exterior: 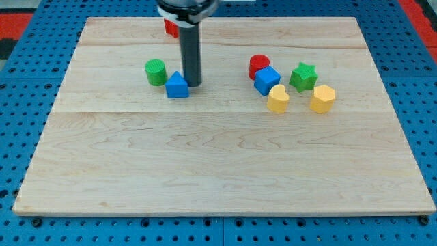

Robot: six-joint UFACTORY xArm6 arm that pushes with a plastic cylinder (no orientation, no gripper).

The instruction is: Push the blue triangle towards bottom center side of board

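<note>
The blue triangle [177, 85] lies on the wooden board [218, 157] left of centre in the upper half. My tip [194, 85] stands right beside it, touching or nearly touching its right side. The dark rod rises from there to the view's top. A green cylinder [156, 72] sits just up and left of the blue triangle, close to it.
A red block [170, 27] shows partly behind the rod near the board's top edge. On the right is a cluster: a red cylinder [259, 65], a blue cube [267, 80], a green star [303, 76], a yellow heart [277, 98] and a yellow hexagon [322, 98].
</note>
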